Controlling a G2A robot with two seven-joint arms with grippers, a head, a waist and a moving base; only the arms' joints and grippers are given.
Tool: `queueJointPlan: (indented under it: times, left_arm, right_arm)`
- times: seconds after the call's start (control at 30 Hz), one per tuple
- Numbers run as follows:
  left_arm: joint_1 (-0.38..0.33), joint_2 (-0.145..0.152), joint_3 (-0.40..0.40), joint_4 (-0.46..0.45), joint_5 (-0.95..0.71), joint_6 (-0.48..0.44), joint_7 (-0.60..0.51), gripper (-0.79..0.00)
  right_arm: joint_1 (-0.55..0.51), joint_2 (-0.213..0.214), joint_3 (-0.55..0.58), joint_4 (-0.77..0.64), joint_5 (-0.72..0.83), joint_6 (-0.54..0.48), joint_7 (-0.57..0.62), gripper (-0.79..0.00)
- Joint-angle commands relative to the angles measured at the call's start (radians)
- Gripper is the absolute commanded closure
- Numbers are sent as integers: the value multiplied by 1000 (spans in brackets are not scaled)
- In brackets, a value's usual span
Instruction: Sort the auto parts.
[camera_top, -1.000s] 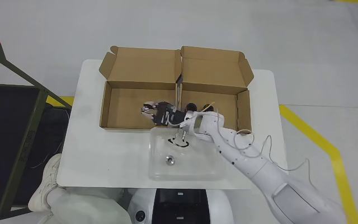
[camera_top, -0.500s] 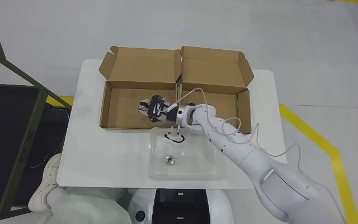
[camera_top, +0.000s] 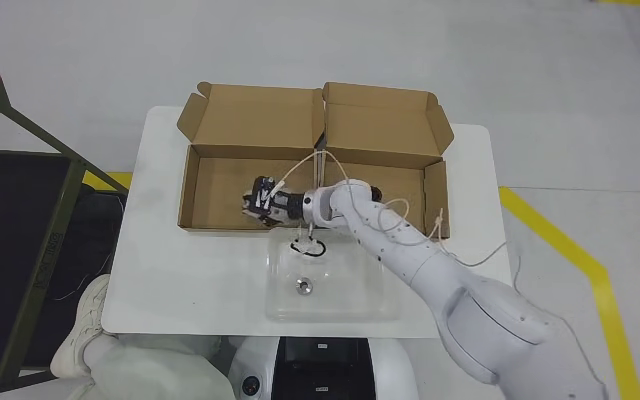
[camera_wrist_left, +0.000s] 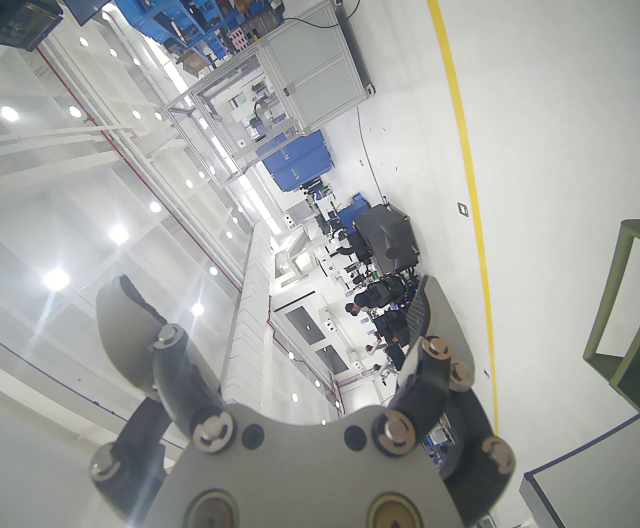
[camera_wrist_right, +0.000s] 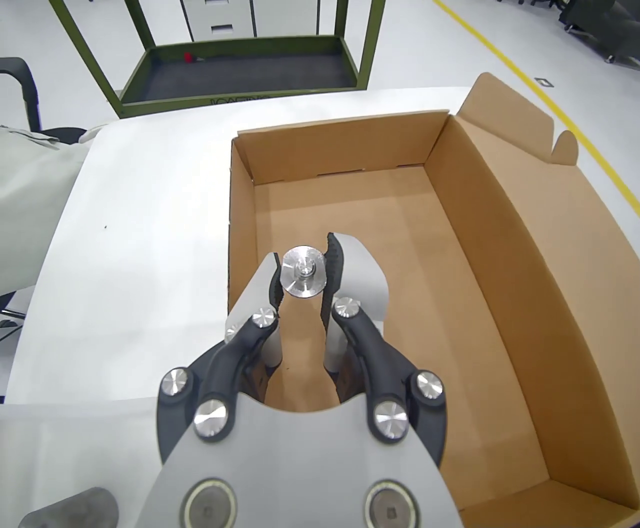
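The right hand (camera_wrist_right: 302, 260) pinches a round metal part (camera_wrist_right: 303, 272) over the floor of the left cardboard box (camera_top: 215, 200), near the top view's centre, where the part is too small to make out. Its arm covers part of the right box (camera_top: 400, 185). The left hand (camera_wrist_left: 272, 300) is spread, facing the room.

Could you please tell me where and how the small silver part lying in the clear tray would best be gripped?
Probably across its round rim, coming straight down from above. The silver part lies alone on the floor of the clear tray, well apart from the black ring, and the tray's walls would block a sideways approach. Its finer shape is too small to tell.
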Motion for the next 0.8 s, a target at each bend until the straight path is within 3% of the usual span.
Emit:
queueJointPlan:
  times: [0.0, 0.27, 0.33, 0.43, 0.77]
  left_arm:
    - [0, 0, 0, 0, 0, 0, 0, -785]
    - [0, 0, 0, 0, 0, 0, 0, -785]
    - [0, 0, 0, 0, 0, 0, 0, -785]
    - [0, 0, 0, 0, 0, 0, 0, -785]
    - [0, 0, 0, 0, 0, 0, 0, -785]
  right_arm:
    - [8, -17, -9, 25, -2, -1, 14, 0]
    - [40, -82, -33, 124, -9, -5, 52, -9]
    - [46, -94, -35, 144, -13, -5, 52, -74]
    - [54, -109, -38, 173, -21, -4, 50, -259]
    - [73, -140, -35, 233, -39, -10, 14, -314]
